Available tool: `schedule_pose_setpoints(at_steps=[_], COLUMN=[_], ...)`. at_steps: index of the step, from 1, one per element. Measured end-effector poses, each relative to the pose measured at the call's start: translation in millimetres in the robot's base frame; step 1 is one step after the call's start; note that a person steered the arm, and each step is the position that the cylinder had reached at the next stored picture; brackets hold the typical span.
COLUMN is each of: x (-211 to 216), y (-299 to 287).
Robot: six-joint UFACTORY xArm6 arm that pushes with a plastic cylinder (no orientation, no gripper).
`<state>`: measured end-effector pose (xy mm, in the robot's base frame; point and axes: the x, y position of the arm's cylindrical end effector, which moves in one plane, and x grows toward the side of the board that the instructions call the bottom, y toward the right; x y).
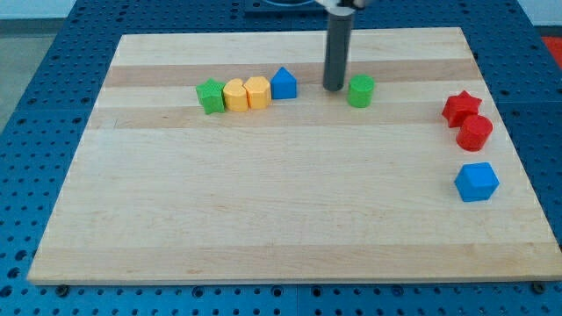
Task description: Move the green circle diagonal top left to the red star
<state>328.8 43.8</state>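
The green circle (pixel 360 90) is a short green cylinder in the upper middle of the wooden board (pixel 263 219). My tip (pixel 334 88) stands just to its left, very close to it or touching it. The red star (pixel 461 107) lies near the board's right edge, well to the right of the green circle and slightly lower. A red cylinder (pixel 475 132) sits right below the red star, touching it.
A row of blocks lies at the view's upper left: a green star (pixel 211 96), a yellow heart (pixel 234 95), a yellow hexagon (pixel 257 92) and a blue house-shaped block (pixel 283 83). A blue cube-like block (pixel 477 182) sits below the red cylinder.
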Motion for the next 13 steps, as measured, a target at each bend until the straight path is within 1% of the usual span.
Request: schedule_pose_setpoints(at_steps=[1, 3, 4, 5, 6, 7, 8, 9, 11, 12, 13], x=[16, 23, 7, -21, -29, -25, -5, 33, 36, 32, 32], y=[-3, 5, 14, 41, 54, 34, -11, 9, 12, 25, 57])
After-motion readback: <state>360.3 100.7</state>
